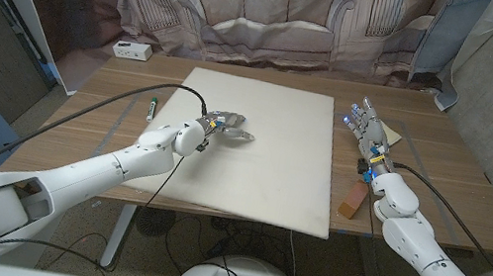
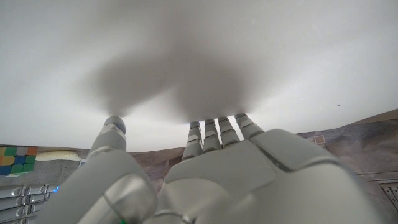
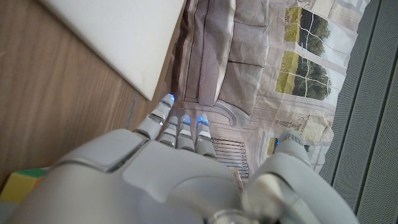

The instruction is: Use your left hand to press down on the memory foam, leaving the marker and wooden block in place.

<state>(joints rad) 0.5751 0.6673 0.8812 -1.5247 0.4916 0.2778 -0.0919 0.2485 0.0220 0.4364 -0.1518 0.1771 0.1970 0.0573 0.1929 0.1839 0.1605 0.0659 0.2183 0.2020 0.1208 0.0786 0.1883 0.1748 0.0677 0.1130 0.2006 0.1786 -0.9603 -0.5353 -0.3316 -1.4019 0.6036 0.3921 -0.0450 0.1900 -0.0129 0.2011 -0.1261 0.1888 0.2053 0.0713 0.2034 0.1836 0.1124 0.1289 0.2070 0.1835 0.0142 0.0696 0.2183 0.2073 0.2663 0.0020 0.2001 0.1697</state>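
The foam (image 1: pixel 255 149) is a large, flat, off-white square sheet with a smooth matte face and a soft, thick edge. It lies in the middle of the wooden table (image 1: pixel 446 207), which has a brown grain that runs sideways. The left hand (image 1: pixel 224 128) is over the left-middle part of the foam, fingers spread and bent down to the surface; it holds nothing. In the head view I cannot tell if the fingertips press into the foam or only touch it. The left wrist view shows what the head view does not: the fingers (image 2: pixel 217 127) reach to the pale foam (image 2: pixel 280 56), and a soft dark shadow lies on the foam just at their tips.

The marker (image 1: pixel 150 108) is a thin white stick with a green part, on the bare wood just beside the left edge of the foam. The block (image 1: pixel 354 197) is a small reddish-brown wooden piece, on the wood just beside the right edge. The right hand (image 1: pixel 369 131) stands beyond the block near the right edge of the foam, fingers straight and a little apart, with blue lights on the tips, and holds nothing. The right wrist view shows these fingers (image 3: pixel 180 127) over the wood, with a corner of the foam (image 3: pixel 124 37) near them.

A small white box (image 1: pixel 132 50) sits at the far left of the table.
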